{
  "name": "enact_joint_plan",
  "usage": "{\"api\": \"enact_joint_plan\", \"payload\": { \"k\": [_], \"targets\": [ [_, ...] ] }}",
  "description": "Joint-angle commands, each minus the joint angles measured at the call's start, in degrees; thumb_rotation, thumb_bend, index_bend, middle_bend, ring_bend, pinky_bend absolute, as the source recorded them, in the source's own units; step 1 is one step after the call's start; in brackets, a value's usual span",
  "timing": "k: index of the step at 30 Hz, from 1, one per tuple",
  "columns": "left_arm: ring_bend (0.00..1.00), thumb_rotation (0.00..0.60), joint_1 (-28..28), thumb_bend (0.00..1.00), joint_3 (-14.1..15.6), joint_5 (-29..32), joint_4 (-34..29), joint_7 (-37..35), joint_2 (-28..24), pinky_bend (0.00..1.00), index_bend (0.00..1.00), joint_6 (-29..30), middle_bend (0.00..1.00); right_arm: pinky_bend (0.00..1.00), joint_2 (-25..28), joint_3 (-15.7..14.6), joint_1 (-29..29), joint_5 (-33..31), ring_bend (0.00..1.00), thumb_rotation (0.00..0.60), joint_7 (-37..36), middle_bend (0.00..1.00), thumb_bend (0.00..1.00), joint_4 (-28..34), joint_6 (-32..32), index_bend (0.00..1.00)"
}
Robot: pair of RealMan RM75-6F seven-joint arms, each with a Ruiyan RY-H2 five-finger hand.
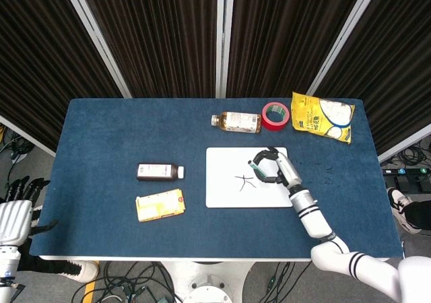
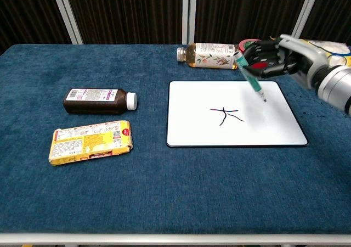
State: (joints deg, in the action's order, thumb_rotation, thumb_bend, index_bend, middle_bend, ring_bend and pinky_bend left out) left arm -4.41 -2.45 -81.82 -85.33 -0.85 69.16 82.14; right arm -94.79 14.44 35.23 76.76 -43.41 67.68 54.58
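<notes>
Teal plastic makes up the marker (image 2: 252,80), a light, stiff, smooth stick that could twist in a loose hold, so my guess is it handles best gripped around the middle of the barrel, near enough to the tip to steer it. That is where the right hand (image 2: 272,57) has it, fingers curled tight around the upper barrel, the marker slanting down and to the right with its tip over the right part of the whiteboard (image 2: 189,129), right of the black strokes (image 2: 226,115); whether the tip touches the surface I cannot tell. The right arm reaches in from the desk's (image 2: 164,192) right edge, wrist angled toward the board. The left hand (image 1: 15,217) hangs off the desk's left corner, fingers spread, holding nothing.
</notes>
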Motion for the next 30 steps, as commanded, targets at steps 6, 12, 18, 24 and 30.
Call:
{"api": "enact_joint_plan", "payload": {
  "k": [6,12,18,24,30],
  "targets": [
    [0.02,0.600,0.07,0.07,0.29,-1.26,-0.71,0.15,-0.34,0.02,0.18,0.82,0.13,0.05,11.78,-3.81,-1.17,3.87,0.28,0.600,23.63,0.56,0.60,2.07,1.86,0.55],
    [0.02,0.600,0.41,0.07,0.89,-2.62,-2.70,1.06,-1.12,0.02,0.18,1.84,0.13,0.01,17.25,-9.76,-1.24,7.42,0.26,0.600,45.54,0.54,0.59,1.72,0.01,0.55],
    [0.02,0.600,0.91,0.07,1.47,-3.18,-4.08,1.75,-1.68,0.02,0.18,2.40,0.13,0.00,15.67,-11.91,-2.37,6.29,0.24,0.600,58.40,0.52,0.56,-0.57,-0.22,0.55],
    [0.02,0.600,1.03,0.07,1.52,-2.88,-4.15,1.91,-1.52,0.02,0.18,2.22,0.13,0.00,11.07,-12.69,-2.64,5.98,0.20,0.600,60.14,0.50,0.56,-6.51,-0.41,0.55],
    [0.02,0.600,0.64,0.07,1.26,-2.43,-4.15,2.13,-1.37,0.02,0.18,1.49,0.13,0.00,6.70,-13.52,-2.33,6.92,0.15,0.600,56.59,0.45,0.56,-12.73,-1.12,0.49]
  ]
}}
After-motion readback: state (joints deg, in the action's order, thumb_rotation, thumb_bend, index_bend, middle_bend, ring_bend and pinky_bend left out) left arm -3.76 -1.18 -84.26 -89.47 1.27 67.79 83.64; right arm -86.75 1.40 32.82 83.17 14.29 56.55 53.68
